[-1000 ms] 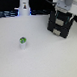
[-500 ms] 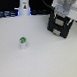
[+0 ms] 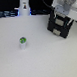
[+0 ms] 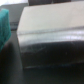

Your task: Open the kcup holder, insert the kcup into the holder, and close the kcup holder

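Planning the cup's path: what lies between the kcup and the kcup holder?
Nothing: in the exterior view, only bare white table separates the kcup from the kcup holder.

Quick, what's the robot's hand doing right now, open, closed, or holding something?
Hand: over the kcup holder; open or closed cannot be told. The kcup sits apart on the table, not held.

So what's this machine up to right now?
A robot arm is working at the black kcup holder near the exterior view's right, its gripper right over the top of it. Whether the gripper is open or shut is too blurred to tell. The kcup, a little cup with a green top, sits alone on the white table, well apart from the holder. Nothing has gone into the holder yet.
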